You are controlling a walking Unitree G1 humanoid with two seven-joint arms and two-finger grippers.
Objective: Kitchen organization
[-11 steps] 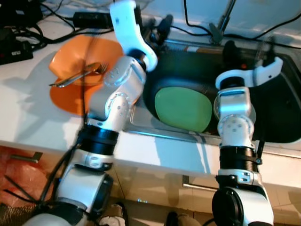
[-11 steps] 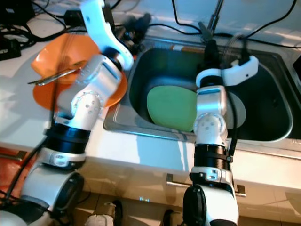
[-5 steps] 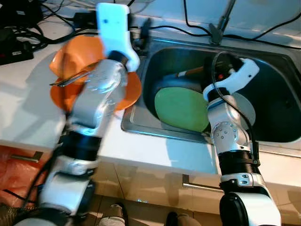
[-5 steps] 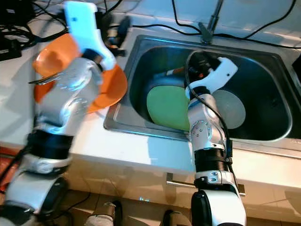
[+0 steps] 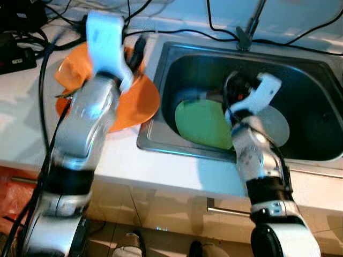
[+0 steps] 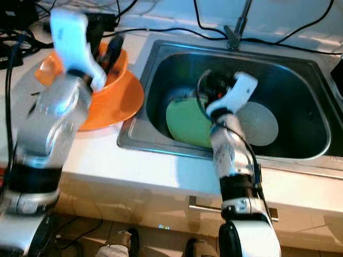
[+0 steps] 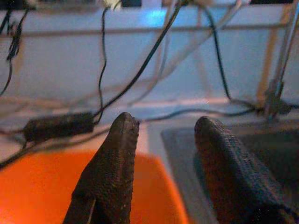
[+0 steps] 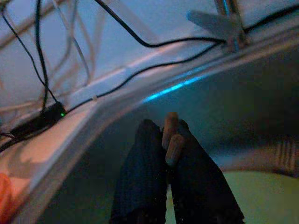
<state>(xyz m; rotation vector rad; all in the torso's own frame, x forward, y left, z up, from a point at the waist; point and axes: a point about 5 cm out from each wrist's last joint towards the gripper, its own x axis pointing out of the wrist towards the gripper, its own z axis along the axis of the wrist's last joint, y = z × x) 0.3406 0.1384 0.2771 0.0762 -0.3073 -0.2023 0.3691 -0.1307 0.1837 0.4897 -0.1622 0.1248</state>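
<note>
My left gripper (image 7: 163, 128) hangs open over the orange plate (image 5: 136, 101) on the white counter, close to the sink's left rim; nothing is between its fingers. An orange bowl (image 5: 65, 72) sits on the plate's far left side, partly hidden by my arm. My right gripper (image 8: 167, 127) is down in the sink, above the far edge of a green plate (image 5: 201, 123). It is shut on two tan wooden stick ends (image 8: 171, 135). A grey plate (image 5: 277, 126) lies to the right of the green one.
The steel sink (image 5: 177, 152) has a faucet (image 5: 249, 32) at its back edge. Black cables and a power brick (image 7: 58, 126) run along the counter's back. A black box (image 5: 16, 56) sits at far left. Cabinet fronts and floor lie below.
My left arm swung left from the sink's edge to above the orange plate. My right gripper moved left across the sink, from over the grey plate to the green plate's far edge.
</note>
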